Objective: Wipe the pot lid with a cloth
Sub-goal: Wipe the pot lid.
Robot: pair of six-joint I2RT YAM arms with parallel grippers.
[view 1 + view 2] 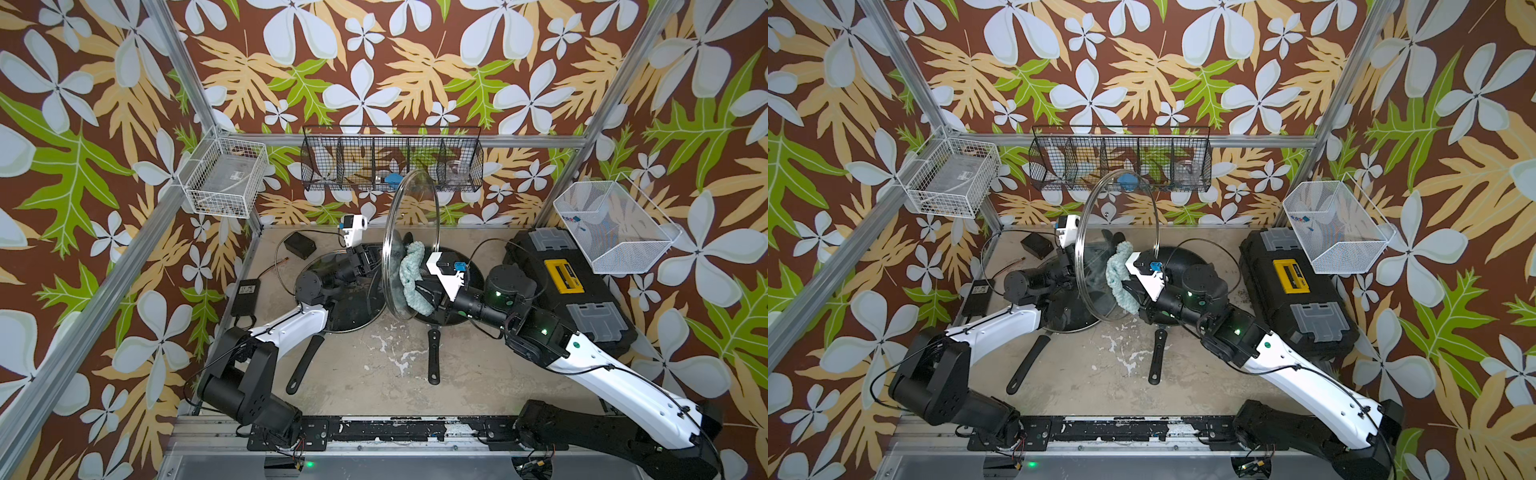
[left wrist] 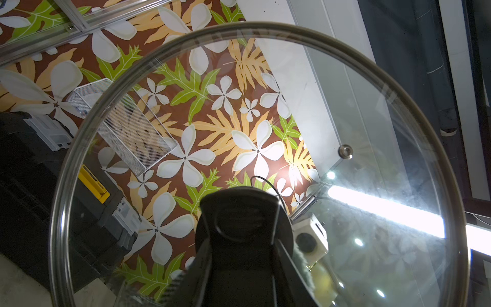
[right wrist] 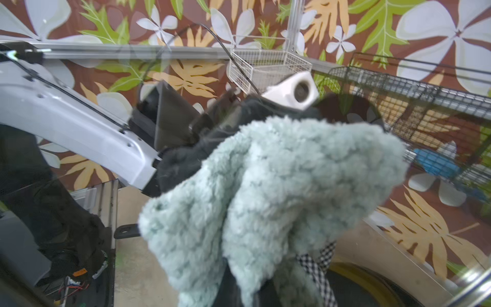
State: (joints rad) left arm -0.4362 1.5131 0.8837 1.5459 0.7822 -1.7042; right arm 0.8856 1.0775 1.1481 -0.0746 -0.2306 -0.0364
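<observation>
Mid-wipe, by the look of it – the wiping step proper, not pick-up. Holding lid (image 1: 411, 208) up on edge over mid bench (image 1: 374, 374), nearer the back edge, w/ left gripper (image 1: 371, 258) clamped shut on the knob. Gripping cloth (image 1: 413, 274) bunched in right gripper (image 1: 426, 293), jaws closed on it, most of the rag spilling out over the fingers. Pressing, or v. nearly pressing, cloth to the glass on the face away from the knob, lower half, approx central. Can't confirm firm contact from either top view. Hanging clear of the two pans (image 1: 357, 311) below, toolbox (image 1: 536, 253) off at the right edge.

Next, prob: sweep cloth across the glass toward the rim, then up into the upper half, where no cloth reaches now. Calls for a light, even push – held only by the knob, so liable to swivel or slip if leaned on. Hold left arm rigid as counter-force. Watch rag tails near the rim. For the knob-side face, need to re-angle lid or reach round, w/ left gripper in the way
</observation>
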